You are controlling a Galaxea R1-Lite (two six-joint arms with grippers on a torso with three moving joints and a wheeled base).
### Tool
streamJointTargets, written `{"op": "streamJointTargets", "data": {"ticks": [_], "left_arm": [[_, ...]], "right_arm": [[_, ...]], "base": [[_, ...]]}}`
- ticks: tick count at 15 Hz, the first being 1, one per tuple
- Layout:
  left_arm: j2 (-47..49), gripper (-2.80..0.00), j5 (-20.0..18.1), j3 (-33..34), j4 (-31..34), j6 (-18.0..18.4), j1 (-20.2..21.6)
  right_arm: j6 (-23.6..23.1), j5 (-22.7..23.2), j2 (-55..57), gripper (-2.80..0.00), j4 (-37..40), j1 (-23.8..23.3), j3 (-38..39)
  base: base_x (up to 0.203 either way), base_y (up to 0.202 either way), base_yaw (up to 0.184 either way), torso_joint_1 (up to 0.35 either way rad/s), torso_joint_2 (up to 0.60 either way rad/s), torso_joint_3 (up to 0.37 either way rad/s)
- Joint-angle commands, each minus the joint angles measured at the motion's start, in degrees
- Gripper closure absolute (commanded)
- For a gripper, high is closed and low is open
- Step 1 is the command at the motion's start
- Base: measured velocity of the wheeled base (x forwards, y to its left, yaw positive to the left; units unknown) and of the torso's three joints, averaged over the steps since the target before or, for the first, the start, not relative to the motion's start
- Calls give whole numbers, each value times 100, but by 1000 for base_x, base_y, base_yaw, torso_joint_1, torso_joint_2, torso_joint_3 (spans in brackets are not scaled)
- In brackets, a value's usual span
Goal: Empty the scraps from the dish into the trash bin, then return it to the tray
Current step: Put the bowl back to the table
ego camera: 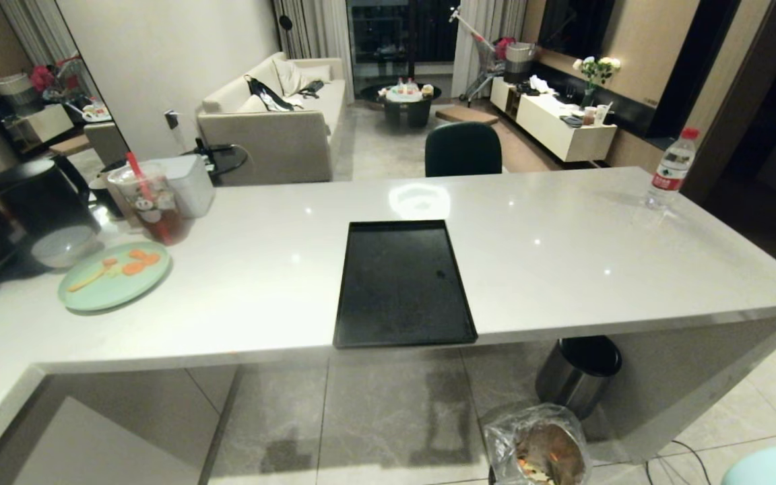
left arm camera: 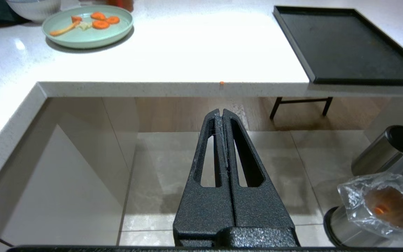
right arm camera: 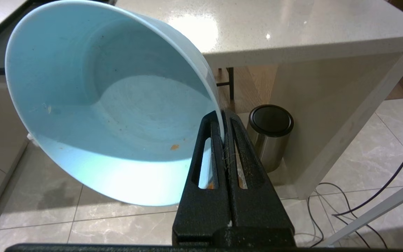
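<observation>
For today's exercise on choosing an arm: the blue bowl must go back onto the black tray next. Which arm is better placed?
The right. The right gripper already clamps the rim of the pale-blue bowl, which looks nearly emptied. The left gripper is shut on nothing, out past the counter edge. The tray sits empty.

My right gripper point(right arm camera: 223, 120) is clamped tight on the rim of the dish point(right arm camera: 93, 101). My left gripper point(left arm camera: 221, 113) hangs idle, fingers pressed together.
</observation>
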Motion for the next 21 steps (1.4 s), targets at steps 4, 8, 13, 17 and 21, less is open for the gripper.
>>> {"op": "streamJointTargets", "data": {"ticks": [4,8,13,17,21], "left_arm": [[6,0,3,0,-1,-6,1],[6,0,3,0,-1,-6,-7],[6,0,3,0,-1,-6,1],[6,0,3,0,-1,3,1],[6,0,3,0,-1,3,1]], "right_arm": [[8,0,7,0,1,1,0],[38,5,7,0,10,1,-9],[38,8,7,0,10,1,-9],[38,0,7,0,10,1,-9],[38,8,7,0,10,1,-9]], "base": [[0,0,0,144,-349,-201],[0,0,0,29,-70,-39],[0,0,0,0,0,0],[18,0,0,-1,0,1],[187,0,2,3,1,1]]}}
